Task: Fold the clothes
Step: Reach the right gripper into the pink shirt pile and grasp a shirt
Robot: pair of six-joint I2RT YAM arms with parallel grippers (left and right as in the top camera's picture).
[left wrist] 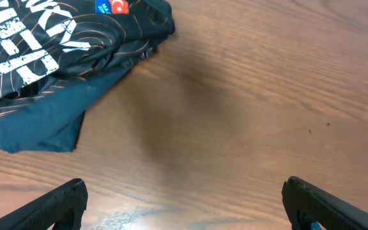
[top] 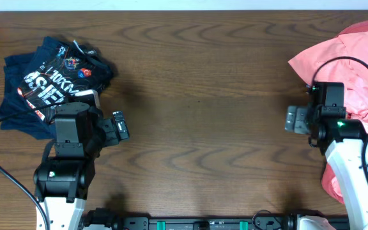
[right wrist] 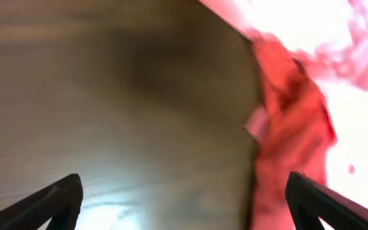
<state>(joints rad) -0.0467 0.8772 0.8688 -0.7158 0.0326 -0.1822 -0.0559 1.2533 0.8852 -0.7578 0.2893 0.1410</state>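
The clothes (top: 356, 54) lie as a crumpled salmon-pink heap at the table's right edge, partly under my right arm. In the right wrist view the pink clothes (right wrist: 296, 121) fill the right side, blurred and overexposed. My right gripper (top: 292, 119) points left over bare wood just left of the heap. It is open, and the right gripper (right wrist: 184, 195) has nothing between its fingers, though one fingertip (right wrist: 305, 191) overlaps the cloth's edge. My left gripper (top: 121, 124) hovers over the table at the left, and the left gripper (left wrist: 184, 198) stands open and empty.
A bunched navy garment (top: 50, 76) with white "10KM" print lies at the back left, just beyond my left arm; the navy garment (left wrist: 56, 57) also fills the left wrist view's upper left. The brown wooden table (top: 203, 96) spans the middle. Black cables trail from both arms.
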